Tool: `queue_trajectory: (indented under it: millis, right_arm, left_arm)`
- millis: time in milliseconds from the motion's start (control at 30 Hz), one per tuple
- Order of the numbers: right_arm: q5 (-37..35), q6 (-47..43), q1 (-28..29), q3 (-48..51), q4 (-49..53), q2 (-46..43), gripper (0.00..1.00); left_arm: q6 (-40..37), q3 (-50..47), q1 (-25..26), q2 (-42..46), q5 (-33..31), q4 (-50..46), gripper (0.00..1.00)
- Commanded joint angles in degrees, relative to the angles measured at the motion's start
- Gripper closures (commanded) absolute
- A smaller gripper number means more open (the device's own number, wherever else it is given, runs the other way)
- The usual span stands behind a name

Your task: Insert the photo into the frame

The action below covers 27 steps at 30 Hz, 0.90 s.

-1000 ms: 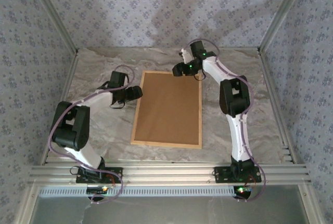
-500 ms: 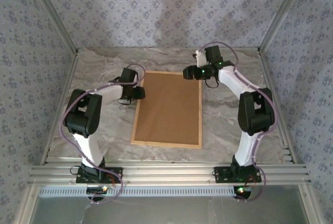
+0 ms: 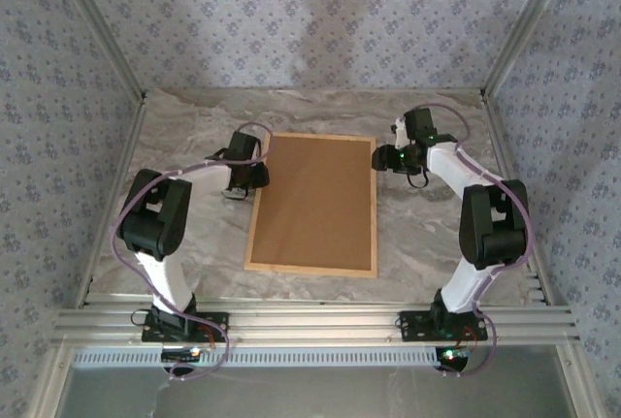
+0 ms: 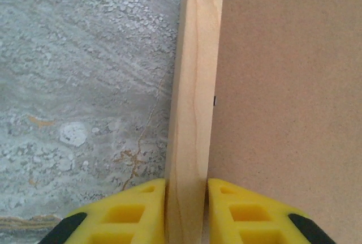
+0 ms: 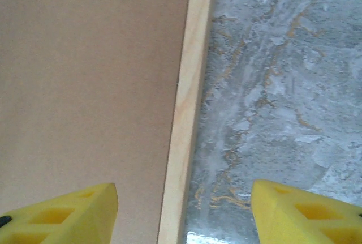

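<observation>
left wrist: left fingers (image 4: 141,201) clamped on the frame (image 4: 192,85) at its left rail. right fingers (image 5: 73,210) spread wide astride the right rail. frame lies face down on the surface (image 4: 85,85), backing board (image 4: 283,85) up. photo likely inside already, can't confirm.

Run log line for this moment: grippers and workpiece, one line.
left gripper: shut on left rail of frame | right gripper: open, straddling right rail | frame: flat on table, brown backing board up
</observation>
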State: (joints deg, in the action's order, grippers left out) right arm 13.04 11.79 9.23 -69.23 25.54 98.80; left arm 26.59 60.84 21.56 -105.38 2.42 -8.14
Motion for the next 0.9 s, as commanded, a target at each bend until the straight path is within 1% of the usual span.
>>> queue_trajectory:
  millis: [0,100,267,567,667,867]
  right_arm:
    - [-2.87,-0.28,0.17,-0.2,2.33,1.49,0.35]
    - [-2.92,-0.6,0.17,-2.86,3.16,4.1,0.36]
    - [-4.32,-2.35,0.58,-8.43,6.13,9.06,0.4]
    - [-5.16,-3.33,1.2,-16.28,10.78,16.55,0.47]
    - [-5.47,-3.44,1.31,-18.23,11.29,18.1,0.51]
    - [-5.55,-3.79,1.39,-21.05,12.45,20.75,0.54]
  left_arm:
    - [2.97,-4.09,1.59,1.15,0.13,-1.99,0.78]
    - [3.8,-6.36,2.24,2.73,-0.01,-1.09,0.79]
    - [4.24,-9.19,2.61,4.72,-0.55,-0.47,0.8]
    - [3.12,-9.22,2.61,4.75,-0.59,-0.34,0.8]
    - [3.0,-8.99,2.55,4.66,-0.31,-0.38,0.8]
    - [2.85,-8.88,2.61,4.76,-0.05,-0.21,0.8]
